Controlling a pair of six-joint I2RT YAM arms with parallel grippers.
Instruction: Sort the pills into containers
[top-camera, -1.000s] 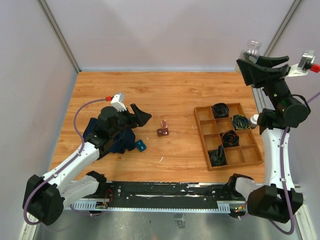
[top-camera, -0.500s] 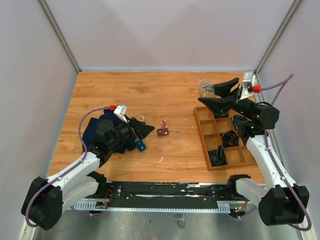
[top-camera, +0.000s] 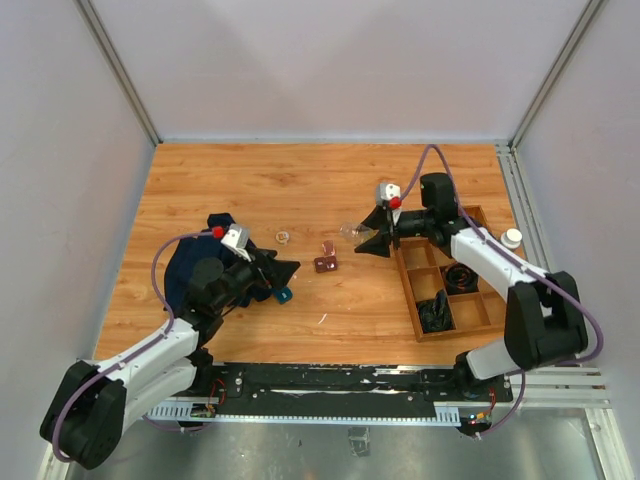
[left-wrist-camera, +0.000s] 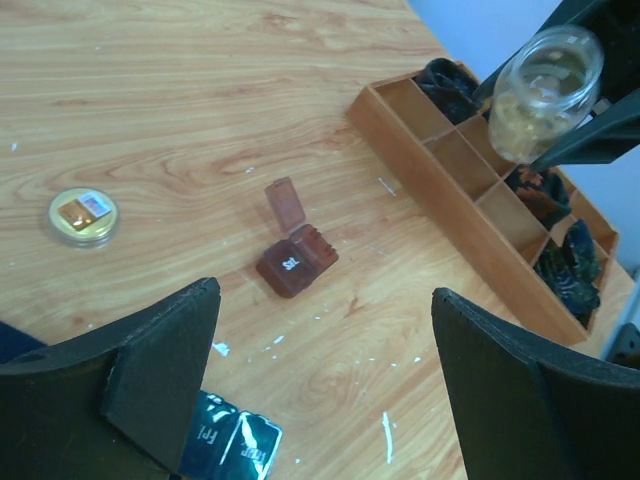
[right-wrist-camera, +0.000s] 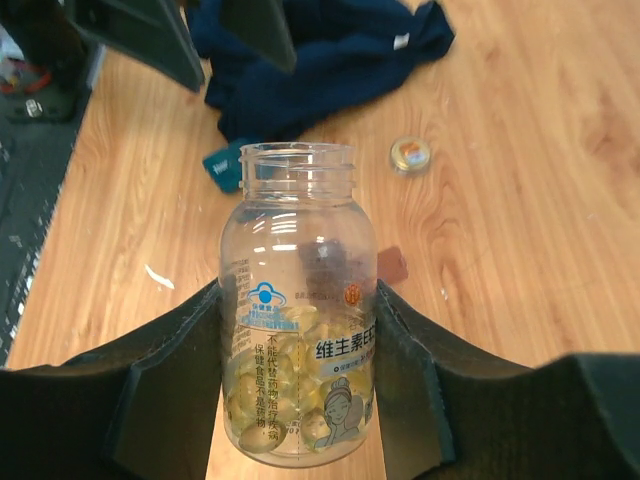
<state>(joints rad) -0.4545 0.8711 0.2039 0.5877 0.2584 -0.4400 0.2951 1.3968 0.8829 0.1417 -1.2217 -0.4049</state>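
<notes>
Small brown box (left-wrist-camera: 295, 265), lid open, on bench (top-camera: 250, 190) just ahead of and below uncapped pill bottle (right-wrist-camera: 298, 310) gripped in right end effector (top-camera: 366, 238) (mouth pointing boxward); left end effector (top-camera: 287, 270) wide, empty.

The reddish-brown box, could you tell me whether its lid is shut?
No, the reddish-brown box lies with its hinged lid flipped open.
</notes>
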